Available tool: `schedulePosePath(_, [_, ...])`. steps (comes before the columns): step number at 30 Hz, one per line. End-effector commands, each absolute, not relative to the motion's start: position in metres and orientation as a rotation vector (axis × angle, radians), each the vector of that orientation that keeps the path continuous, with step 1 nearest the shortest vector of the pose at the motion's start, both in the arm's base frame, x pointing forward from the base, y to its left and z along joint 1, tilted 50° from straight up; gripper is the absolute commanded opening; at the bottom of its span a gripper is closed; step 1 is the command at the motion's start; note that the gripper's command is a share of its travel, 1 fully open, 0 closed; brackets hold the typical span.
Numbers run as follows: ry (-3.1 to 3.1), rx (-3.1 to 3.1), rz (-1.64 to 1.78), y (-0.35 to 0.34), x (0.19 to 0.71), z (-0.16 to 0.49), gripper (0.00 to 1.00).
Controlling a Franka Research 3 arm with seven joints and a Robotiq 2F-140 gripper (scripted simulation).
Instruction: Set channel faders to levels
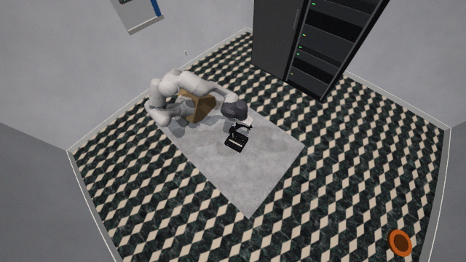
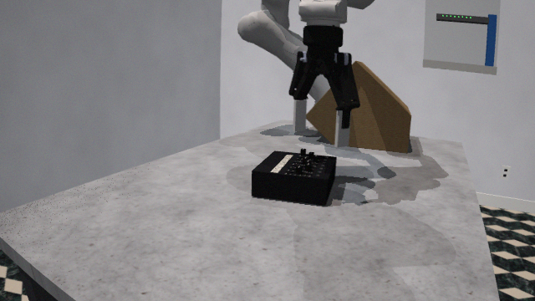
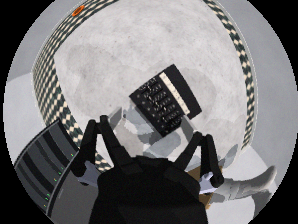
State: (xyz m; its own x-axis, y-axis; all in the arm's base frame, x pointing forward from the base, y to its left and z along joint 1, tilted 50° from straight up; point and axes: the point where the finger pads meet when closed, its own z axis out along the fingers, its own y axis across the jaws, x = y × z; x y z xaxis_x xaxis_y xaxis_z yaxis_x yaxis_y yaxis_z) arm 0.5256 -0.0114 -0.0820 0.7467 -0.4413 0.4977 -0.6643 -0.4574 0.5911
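The lighting desk (image 1: 237, 141) (image 2: 292, 181) (image 3: 162, 100) is a small black box standing flat on the grey table (image 1: 251, 182) (image 2: 159, 234). A pale tape strip (image 2: 282, 163) (image 3: 174, 90) runs along one edge of its top. Small black fader caps (image 2: 308, 158) stick up from the top; their levels and the tape's writing are too small to read. My gripper (image 1: 240, 127) (image 2: 320, 133) (image 3: 152, 116) hangs above the desk's far side, pointing down, clear of the faders. Its fingers stand wide apart with nothing between them.
A brown wedge-shaped block (image 1: 200, 105) (image 2: 372, 113) stands on the table behind the desk, near the arm's base. A dark server rack (image 1: 309, 36) stands on the floor beyond the table. An orange round object (image 1: 400, 242) lies on the floor far off.
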Motion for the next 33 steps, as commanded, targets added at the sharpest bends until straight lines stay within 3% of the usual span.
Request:
schedulePosePath(1, [-1.064,2.043,0.464,-0.0064,0.5281,-0.0851,0.00])
schedulePosePath(16, [-1.609,1.754,0.741,-0.0064,0.5281,-0.0851,0.00])
schedulePosePath(33, [-1.648,1.725,0.757,-0.0064,0.5281,-0.0851,0.00])
